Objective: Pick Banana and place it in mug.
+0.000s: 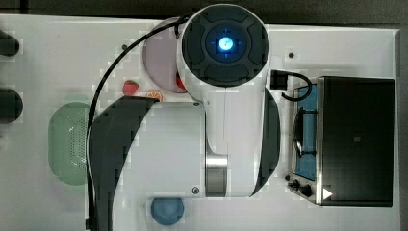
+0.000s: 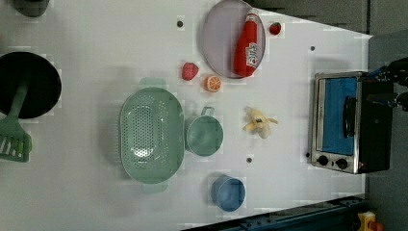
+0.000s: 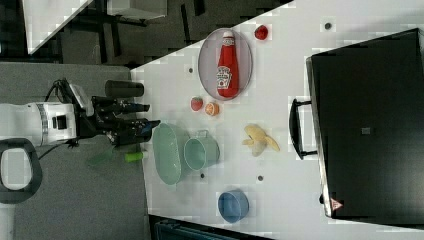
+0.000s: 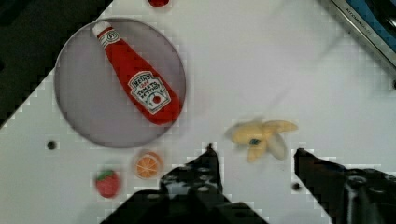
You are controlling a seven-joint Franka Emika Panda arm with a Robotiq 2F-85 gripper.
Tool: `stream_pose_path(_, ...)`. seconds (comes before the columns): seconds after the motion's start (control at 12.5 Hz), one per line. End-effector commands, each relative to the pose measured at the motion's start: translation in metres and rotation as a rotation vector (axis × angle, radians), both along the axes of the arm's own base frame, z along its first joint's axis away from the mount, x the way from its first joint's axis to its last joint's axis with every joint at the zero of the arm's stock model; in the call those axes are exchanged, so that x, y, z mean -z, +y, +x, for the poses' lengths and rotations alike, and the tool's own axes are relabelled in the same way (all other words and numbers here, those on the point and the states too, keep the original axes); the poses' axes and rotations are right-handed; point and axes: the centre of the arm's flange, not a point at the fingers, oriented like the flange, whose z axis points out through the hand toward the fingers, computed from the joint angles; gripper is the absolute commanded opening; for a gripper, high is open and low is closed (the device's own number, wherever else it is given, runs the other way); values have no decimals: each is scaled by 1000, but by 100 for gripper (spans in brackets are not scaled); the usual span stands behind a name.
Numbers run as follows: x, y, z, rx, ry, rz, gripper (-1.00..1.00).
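Note:
The pale yellow banana (image 2: pixel 260 122) lies peeled open on the white table between the mug and the toaster oven, also seen in the right view (image 3: pixel 259 139). The small pale green mug (image 2: pixel 204 135) stands upright against the big green basket, handle toward the plate; the right view shows the mug (image 3: pixel 201 152) empty. My gripper (image 3: pixel 152 114) hangs well above the table, open, with nothing between its fingers. In the wrist view the banana (image 4: pixel 261 135) lies just beyond the gap between my fingertips (image 4: pixel 210 158).
A green perforated basket (image 2: pixel 151 135) touches the mug. A blue cup (image 2: pixel 229 193) stands near the table edge. A ketchup bottle (image 2: pixel 248 45) lies on a grey plate (image 2: pixel 219 38), with a strawberry (image 2: pixel 189 70) and an orange slice (image 2: pixel 212 83) close by. The toaster oven (image 2: pixel 344 122) flanks the banana.

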Motion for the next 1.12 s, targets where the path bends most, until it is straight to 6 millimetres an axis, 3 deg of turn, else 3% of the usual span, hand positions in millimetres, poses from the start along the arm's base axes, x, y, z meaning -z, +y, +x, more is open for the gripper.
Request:
stream_pose_path(0.08, -51, -27, -134, 46, 46, 21, 60)
stream_pose_path(0.24, -45, -27, -133, 46, 57, 21, 99)
stream_pose_path(0.48, -8, -25, -122, 41, 78, 19, 100)
stream_pose_path(0.64, 33, -24, -108, 2, 69, 18, 100)
stream_pose_path(1.12, 186, -21, -80, -256, 53, 13, 100)
